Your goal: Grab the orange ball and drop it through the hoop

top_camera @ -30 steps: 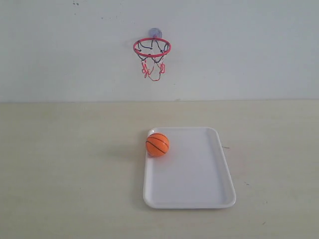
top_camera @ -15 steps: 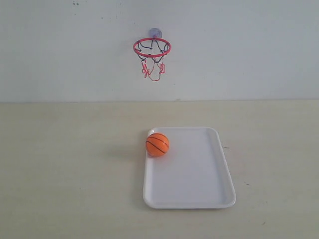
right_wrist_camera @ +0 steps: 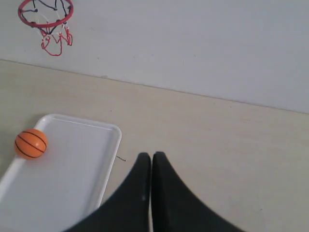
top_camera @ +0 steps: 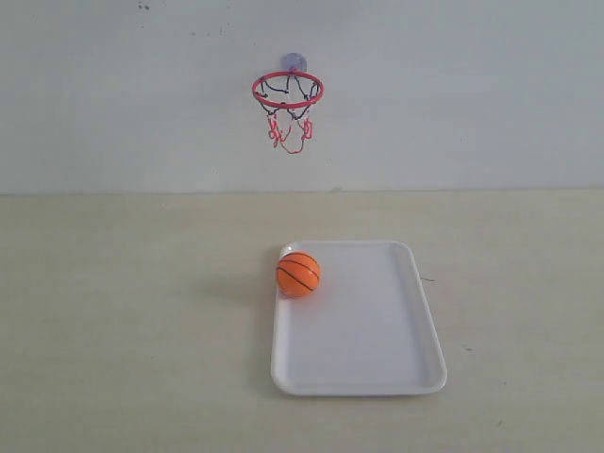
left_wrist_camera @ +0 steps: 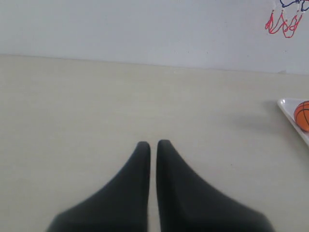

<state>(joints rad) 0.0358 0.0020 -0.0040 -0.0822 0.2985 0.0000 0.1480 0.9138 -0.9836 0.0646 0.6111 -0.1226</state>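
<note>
The orange ball [top_camera: 298,274] rests in the far left corner of a white tray [top_camera: 377,359]; it also shows in the right wrist view [right_wrist_camera: 31,143] and, at the frame edge, in the left wrist view [left_wrist_camera: 303,115]. The hoop [top_camera: 288,91], red ring with black-and-red net and a bluish suction cup, hangs on the back wall above the tray. The hoop [right_wrist_camera: 45,11] appears in the right wrist view; only its net [left_wrist_camera: 283,23] appears in the left wrist view. Neither arm shows in the exterior view. My left gripper [left_wrist_camera: 153,143] and right gripper [right_wrist_camera: 151,155] are shut on nothing, far from the ball.
The tray [right_wrist_camera: 67,188] lies on a pale wooden table [top_camera: 132,311] that meets a plain white wall [top_camera: 472,94] at the back. My right gripper hangs over bare table beside the tray's edge.
</note>
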